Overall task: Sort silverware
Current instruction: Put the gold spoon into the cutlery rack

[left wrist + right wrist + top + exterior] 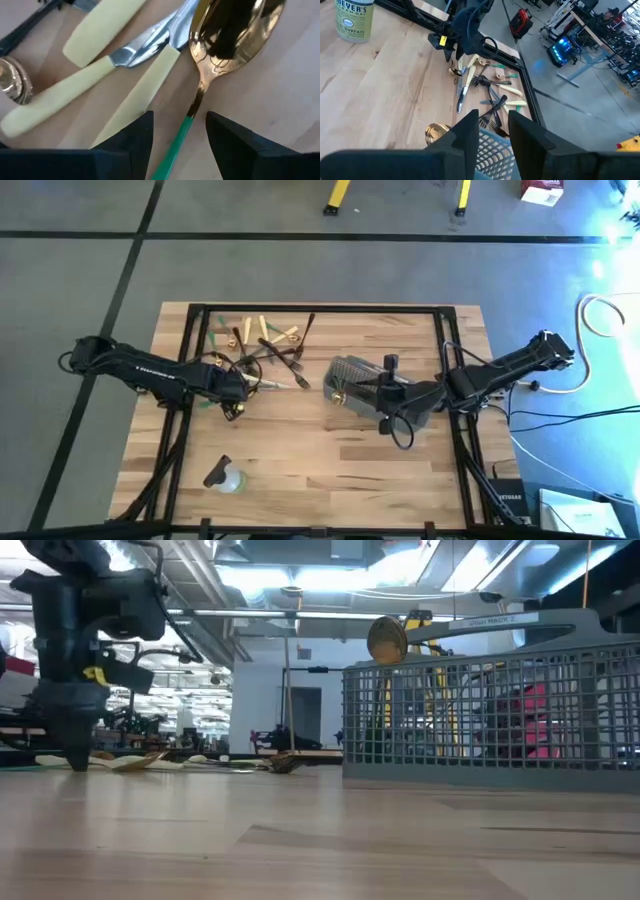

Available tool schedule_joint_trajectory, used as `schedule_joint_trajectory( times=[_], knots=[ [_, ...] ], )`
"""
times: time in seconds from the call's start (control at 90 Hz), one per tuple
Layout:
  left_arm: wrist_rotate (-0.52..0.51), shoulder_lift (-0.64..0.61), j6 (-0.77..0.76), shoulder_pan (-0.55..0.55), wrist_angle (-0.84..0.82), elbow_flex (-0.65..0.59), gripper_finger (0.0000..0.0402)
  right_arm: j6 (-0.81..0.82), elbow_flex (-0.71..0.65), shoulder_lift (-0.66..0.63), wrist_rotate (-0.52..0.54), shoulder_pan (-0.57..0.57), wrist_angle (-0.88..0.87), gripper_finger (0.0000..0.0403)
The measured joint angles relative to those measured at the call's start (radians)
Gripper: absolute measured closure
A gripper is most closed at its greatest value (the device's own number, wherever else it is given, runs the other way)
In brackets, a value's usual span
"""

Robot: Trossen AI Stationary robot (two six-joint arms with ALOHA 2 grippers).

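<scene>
- My left gripper (175, 132) is down at the near edge of the silverware pile (265, 345); fingers parted narrowly, straddling the green handle of a gold spoon (227, 37), not clamped yet as far as I can tell.
- Right gripper (492, 127) hovers over the grey mesh basket (355, 385) mid-table; fingers a little apart, nothing between them.
- Progress, my guess: early. One gold spoon bowl (387, 639) pokes up out of the basket; can't make out more inside.
- Left to do: most of it. Cream-handled knives (90, 87), black forks (492, 102), other gold pcs lie loose on the table's far-left part, crossing each other.
- In the way: a cream handle lies near the green one, with a gap between, so my inner finger may catch it. Pile is tangled; lifting one could drag others.
- Other stuff: clear soap bottle (225, 477) standing near the front edge, well apart from pile & basket. Black frame rails (195, 330) run along the table sides, close to the pile.
</scene>
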Motion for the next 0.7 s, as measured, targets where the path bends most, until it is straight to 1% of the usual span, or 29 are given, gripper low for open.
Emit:
schedule_joint_trajectory(
  times=[0.1,0.167,0.322,0.556,0.611,0.7],
  knots=[
    [0.005,-0.001,-0.027,0.011,0.012,-0.008,0.0237,0.000,0.000,0.000,0.000,0.000,0.001,0.0315],
    [0.016,-0.003,-0.029,0.015,0.023,-0.016,0.0247,0.000,0.000,0.000,0.000,0.000,0.001,0.0315],
    [0.059,-0.004,0.033,0.030,0.074,-0.037,0.0294,0.000,0.000,0.000,0.000,0.000,0.000,0.0315],
    [0.083,-0.003,0.054,0.033,0.097,-0.037,0.0385,0.001,0.000,0.000,0.000,0.000,-0.011,0.0315],
    [0.085,-0.003,0.058,0.033,0.103,-0.038,0.0394,0.001,0.000,0.000,0.000,0.000,-0.014,0.0315],
    [0.083,-0.002,0.054,0.028,0.116,-0.039,0.0396,0.006,0.000,0.000,-0.019,0.000,-0.023,0.0315]
  ],
)
